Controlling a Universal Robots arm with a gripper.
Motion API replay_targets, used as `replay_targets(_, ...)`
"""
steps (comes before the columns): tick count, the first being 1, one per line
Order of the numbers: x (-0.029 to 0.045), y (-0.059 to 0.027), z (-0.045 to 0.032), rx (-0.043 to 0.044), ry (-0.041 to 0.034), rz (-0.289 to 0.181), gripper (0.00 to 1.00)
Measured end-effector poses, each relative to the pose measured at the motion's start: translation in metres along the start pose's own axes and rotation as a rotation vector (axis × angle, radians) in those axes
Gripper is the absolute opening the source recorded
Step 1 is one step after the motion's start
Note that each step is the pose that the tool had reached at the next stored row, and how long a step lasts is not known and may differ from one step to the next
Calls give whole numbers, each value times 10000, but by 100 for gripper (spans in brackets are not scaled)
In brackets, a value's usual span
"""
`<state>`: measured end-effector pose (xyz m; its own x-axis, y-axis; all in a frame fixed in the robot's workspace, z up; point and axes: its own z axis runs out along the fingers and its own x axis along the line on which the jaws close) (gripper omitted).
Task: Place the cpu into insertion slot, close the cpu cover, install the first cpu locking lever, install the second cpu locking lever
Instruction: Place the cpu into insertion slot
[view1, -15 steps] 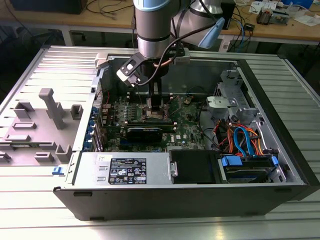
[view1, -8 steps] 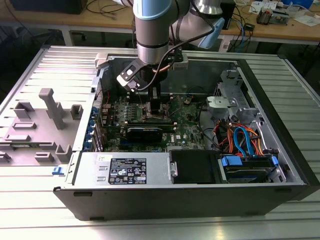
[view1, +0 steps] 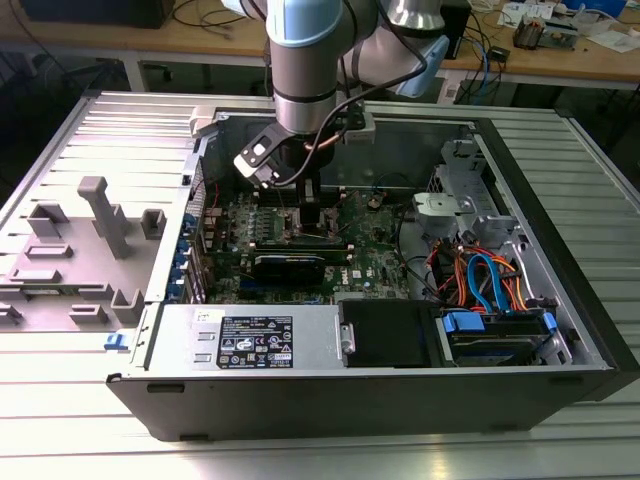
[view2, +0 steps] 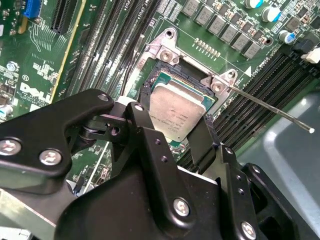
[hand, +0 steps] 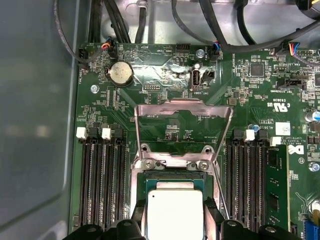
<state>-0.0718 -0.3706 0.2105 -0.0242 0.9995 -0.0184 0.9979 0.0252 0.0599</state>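
Silvery-tan metal tops the cpu (view2: 177, 112), which lies flat between the fingers of the tool (view2: 175, 126); the tool looks closed on two opposite edges of it. The socket (hand: 172, 176) is directly below the tool, inside the open case (view1: 330, 400), and the cpu is squarely over it, though I cannot tell whether it is seated or just above. Beyond the socket from the tool the cover (hand: 182, 105) is tilted back open, and one lever (view2: 270, 108) juts free to the side.

An electronics workshop — wooden benches (view1: 600, 62) strewn with cables (view1: 489, 48) behind an opened computer case (view1: 300, 400).
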Motion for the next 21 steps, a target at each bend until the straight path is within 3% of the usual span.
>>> replay_targets(21,0,-5,87,1,-33,8,55)
